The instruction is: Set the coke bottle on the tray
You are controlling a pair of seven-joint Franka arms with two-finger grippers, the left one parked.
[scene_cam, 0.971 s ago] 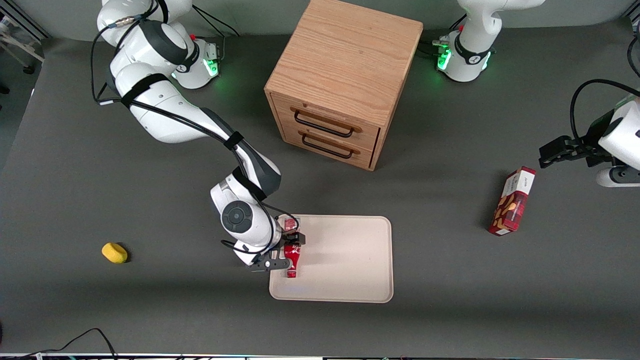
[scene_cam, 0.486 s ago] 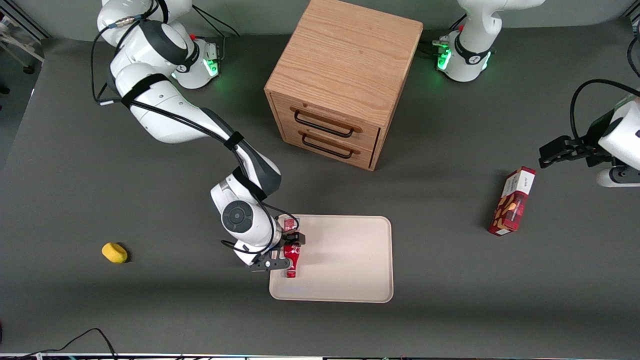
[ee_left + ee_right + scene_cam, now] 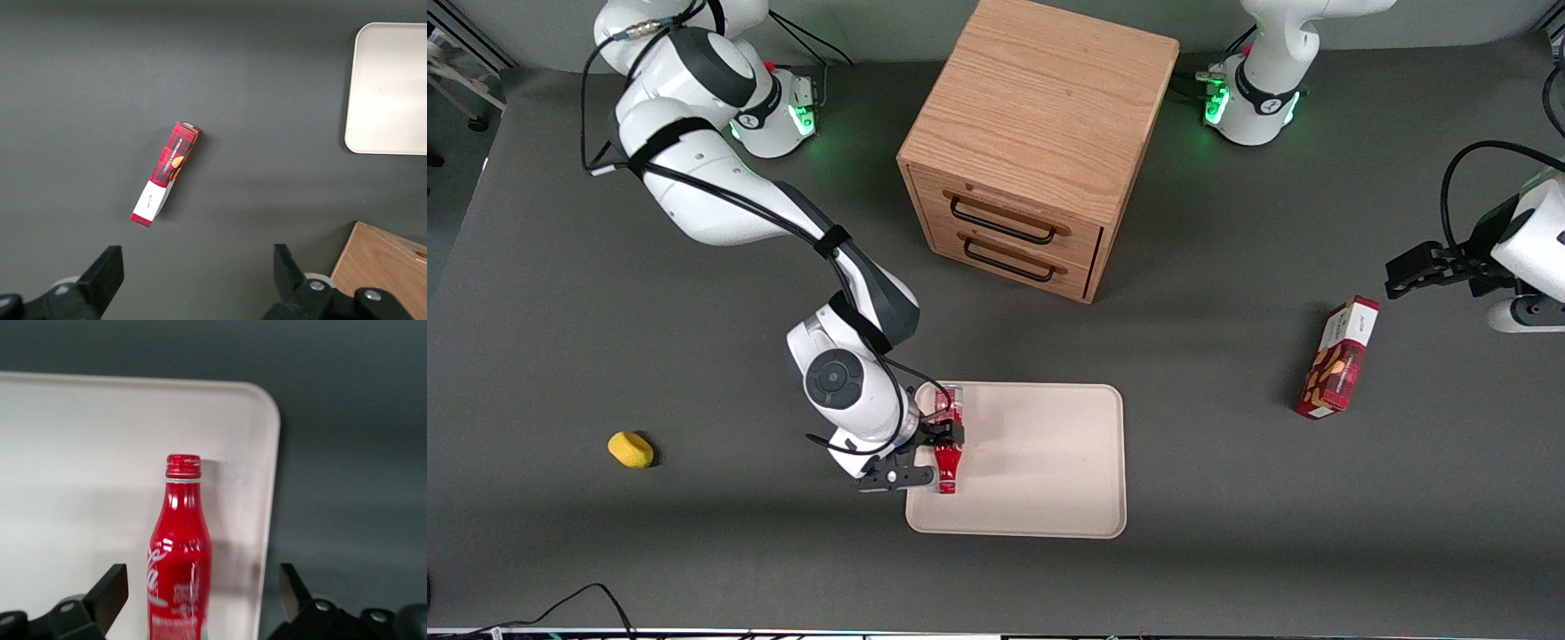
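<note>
The coke bottle [image 3: 947, 455] lies flat on the beige tray [image 3: 1049, 462], close to the tray's edge toward the working arm's end, with its red cap pointing at the front camera. My right gripper [image 3: 919, 456] is low over that edge, open, with one finger on each side of the bottle and a gap to each. In the right wrist view the bottle [image 3: 180, 547] lies on the tray [image 3: 80, 453] between the spread fingers of the gripper [image 3: 200, 593], which do not touch it.
A wooden two-drawer cabinet [image 3: 1032, 133] stands farther from the front camera than the tray. A red snack box [image 3: 1338, 360] lies toward the parked arm's end and also shows in the left wrist view [image 3: 163, 175]. A yellow object [image 3: 630, 449] lies toward the working arm's end.
My right arm and gripper have risen a little. The bottle stays lying on the tray.
</note>
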